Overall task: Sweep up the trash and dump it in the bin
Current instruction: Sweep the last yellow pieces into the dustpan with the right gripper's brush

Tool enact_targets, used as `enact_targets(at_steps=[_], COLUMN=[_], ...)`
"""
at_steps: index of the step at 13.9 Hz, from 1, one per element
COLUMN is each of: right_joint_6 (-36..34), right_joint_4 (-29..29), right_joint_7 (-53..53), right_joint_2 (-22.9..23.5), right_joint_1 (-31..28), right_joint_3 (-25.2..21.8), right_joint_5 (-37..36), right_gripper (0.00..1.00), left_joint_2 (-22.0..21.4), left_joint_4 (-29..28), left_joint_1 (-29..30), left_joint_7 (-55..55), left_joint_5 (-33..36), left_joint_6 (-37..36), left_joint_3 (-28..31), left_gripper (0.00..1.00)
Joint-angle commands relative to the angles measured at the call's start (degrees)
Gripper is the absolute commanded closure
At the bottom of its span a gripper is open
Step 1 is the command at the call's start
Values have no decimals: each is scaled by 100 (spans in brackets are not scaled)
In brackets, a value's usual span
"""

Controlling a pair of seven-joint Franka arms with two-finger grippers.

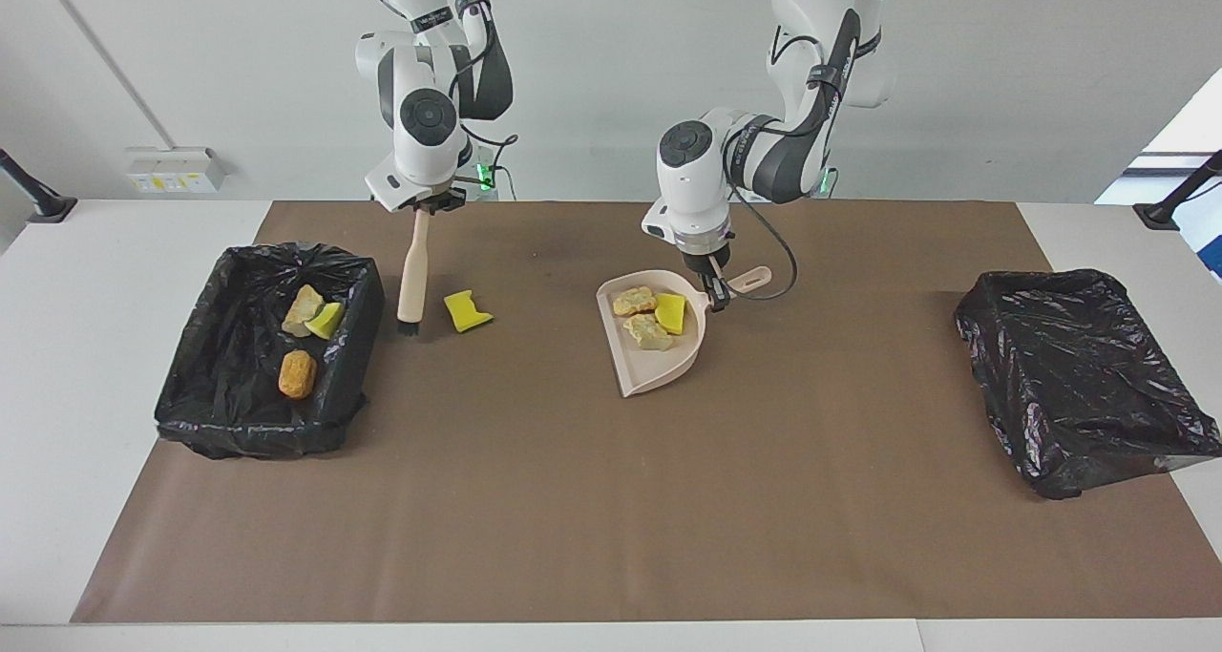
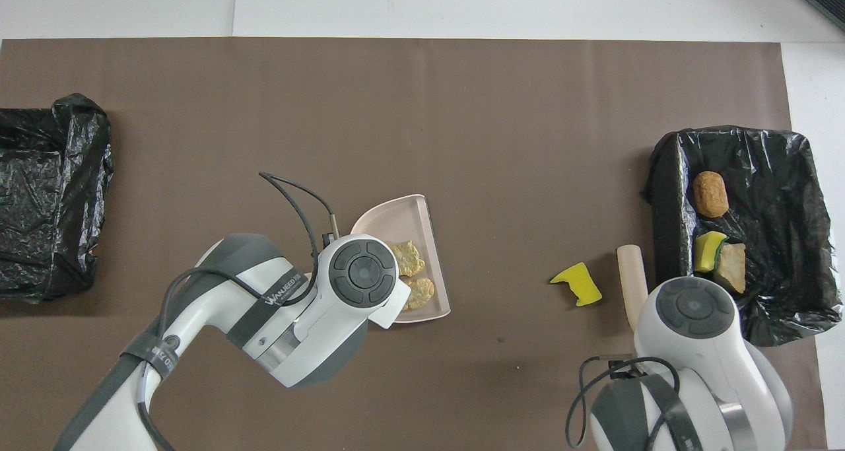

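Note:
My right gripper (image 1: pixel 423 208) is shut on the top of the beige brush handle (image 1: pixel 412 265) (image 2: pixel 632 276). The brush slants forward, black bristles (image 1: pixel 408 327) down at the mat. It is between the black-lined bin (image 1: pixel 258 428) (image 2: pixel 667 200) and a loose yellow sponge bit (image 1: pixel 467 311) (image 2: pixel 576 283). My left gripper (image 1: pixel 714 289) is shut on the handle of the beige dustpan (image 1: pixel 649 370) (image 2: pixel 403 220), which rests on the mat. In the pan lie two tan chunks (image 1: pixel 633 300) (image 2: pixel 407 258) and a yellow bit (image 1: pixel 669 313). The bin holds an orange-brown lump (image 1: pixel 297 373) (image 2: pixel 709 193), a tan chunk (image 1: pixel 304 308) and a yellow-green bit (image 1: pixel 326 320).
A second black-lined bin (image 1: pixel 1084 375) (image 2: pixel 46 193) stands at the left arm's end of the table. A brown mat (image 1: pixel 611 499) covers the table's middle. In the overhead view both wrists hide their own fingers.

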Motion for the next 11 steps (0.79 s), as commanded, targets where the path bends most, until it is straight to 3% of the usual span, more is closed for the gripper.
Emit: enact_targets(at_steps=[1,7,11], right_joint_6=[194,879,1661], right_joint_4=[-119,30,215], right_joint_7=[-60,106,379], right_joint_2=[131,561,773], right_joint_1=[117,820,1856], right_joint_3=[98,142,142], right_joint_5=[544,2848,4059], right_gripper=[100,100,100], left_joint_2=[-185,-185,-194], left_joint_4=[-213,-213,-231], left_joint_1=[45,45,54], left_joint_7=[-107,-98,-98], left_joint_5=[101,93,93], left_joint_6=[90,72,63], left_joint_3=[7,7,7], left_gripper=[100,100,100])
